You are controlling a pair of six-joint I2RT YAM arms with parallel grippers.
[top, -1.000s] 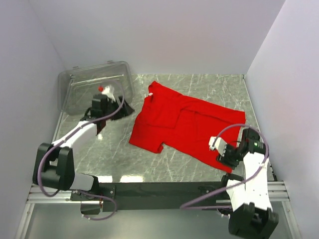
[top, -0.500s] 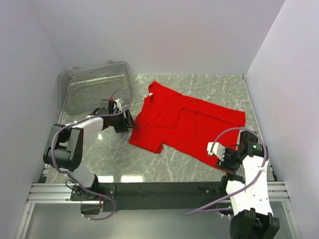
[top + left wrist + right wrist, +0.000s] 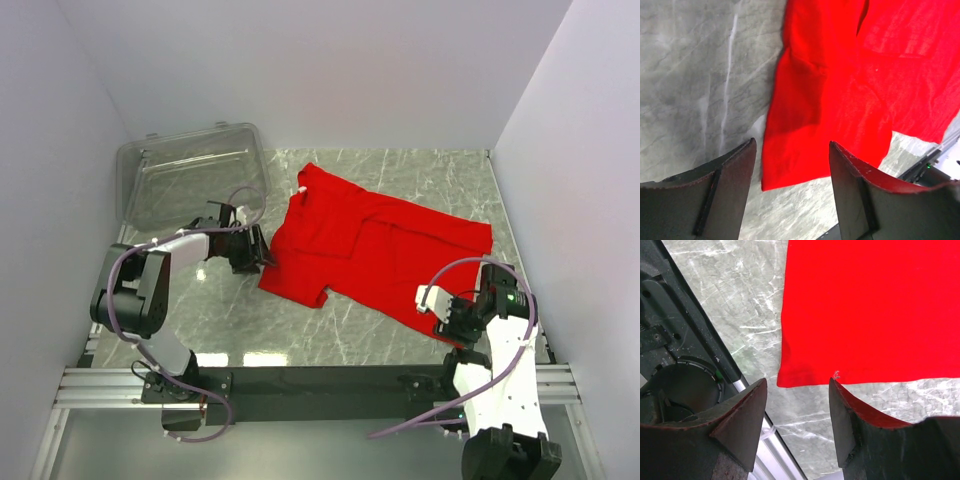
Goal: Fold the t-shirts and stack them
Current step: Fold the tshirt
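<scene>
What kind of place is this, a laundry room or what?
Probably a lab robot test cell: bare white walls enclose a marble-patterned table with two arms bolted at its near edge, a red t-shirt and a clear plastic bin.

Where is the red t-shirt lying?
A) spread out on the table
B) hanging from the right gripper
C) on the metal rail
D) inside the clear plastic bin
A: the red t-shirt lies spread on the marble table, outside the clear bin.

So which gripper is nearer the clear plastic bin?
The left gripper, at the t-shirt's edge facing the bin; the right gripper hovers over the opposite corner.
</scene>
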